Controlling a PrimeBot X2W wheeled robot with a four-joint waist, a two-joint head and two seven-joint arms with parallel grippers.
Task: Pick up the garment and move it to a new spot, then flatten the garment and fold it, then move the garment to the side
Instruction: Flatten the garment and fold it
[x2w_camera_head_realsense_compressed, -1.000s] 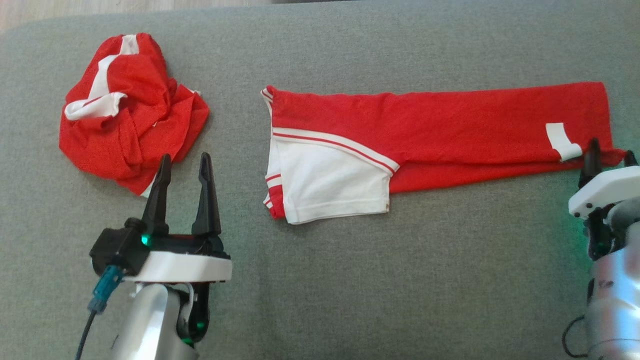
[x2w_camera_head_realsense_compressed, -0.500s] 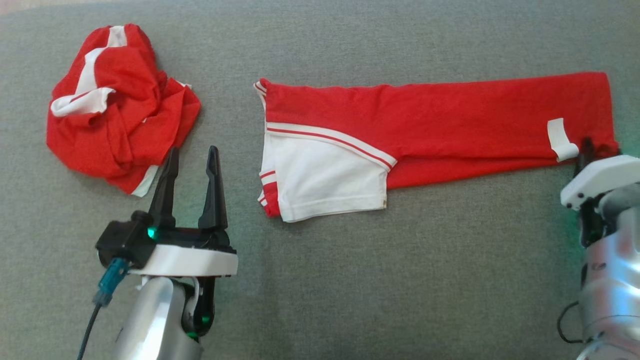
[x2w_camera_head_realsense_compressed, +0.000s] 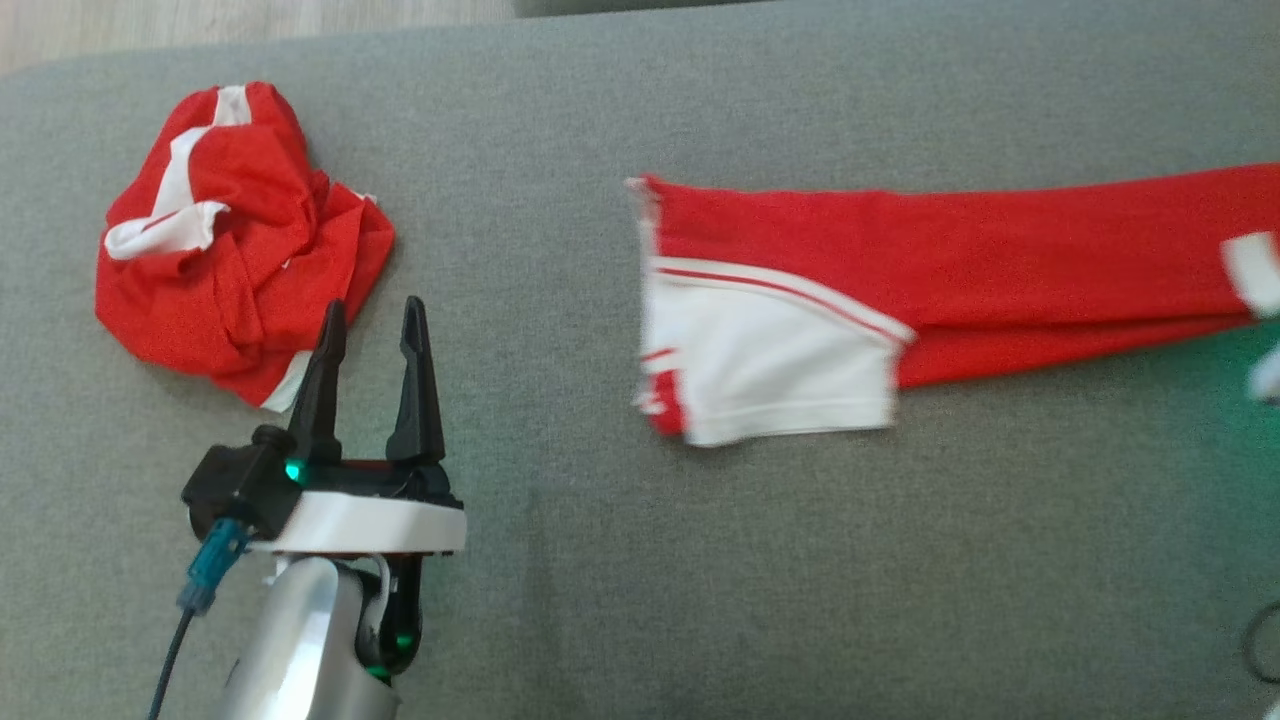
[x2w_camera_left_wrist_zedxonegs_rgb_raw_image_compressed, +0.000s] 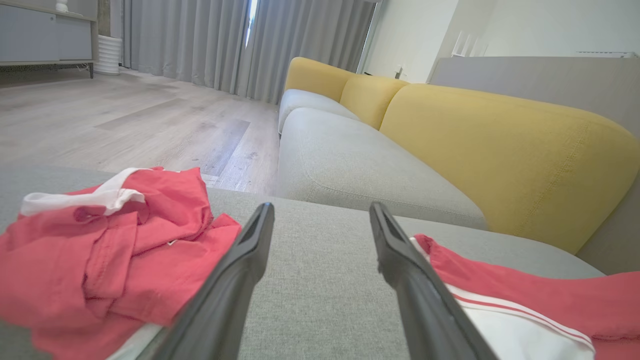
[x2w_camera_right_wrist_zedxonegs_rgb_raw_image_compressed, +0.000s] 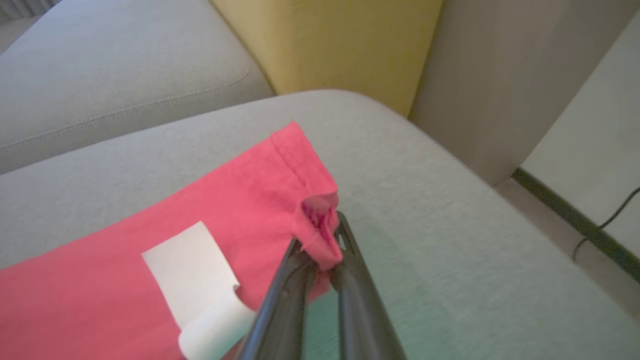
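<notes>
Right pincer (x2w_camera_right_wrist_zedxonegs_rgb_raw_image_compressed: 324, 239), clamped on a corner of the folded garment (x2w_camera_head_realsense_compressed: 1000, 240), has dragged it rightward; left pincer (x2w_camera_head_realsense_compressed: 368, 322) stays apart.

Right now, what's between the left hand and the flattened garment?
Only bare grey cushion between left hand and flattened garment, in the head view.

Grey upholstered surface (x2w_camera_head_realsense_compressed: 600, 600): crumpled red garment (x2w_camera_head_realsense_compressed: 230, 240) left, folded red-white garment (x2w_camera_head_realsense_compressed: 900, 270) right.

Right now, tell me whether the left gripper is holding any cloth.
No, the left gripper stands open over bare grey cushion, beside the crumpled garment.
</notes>
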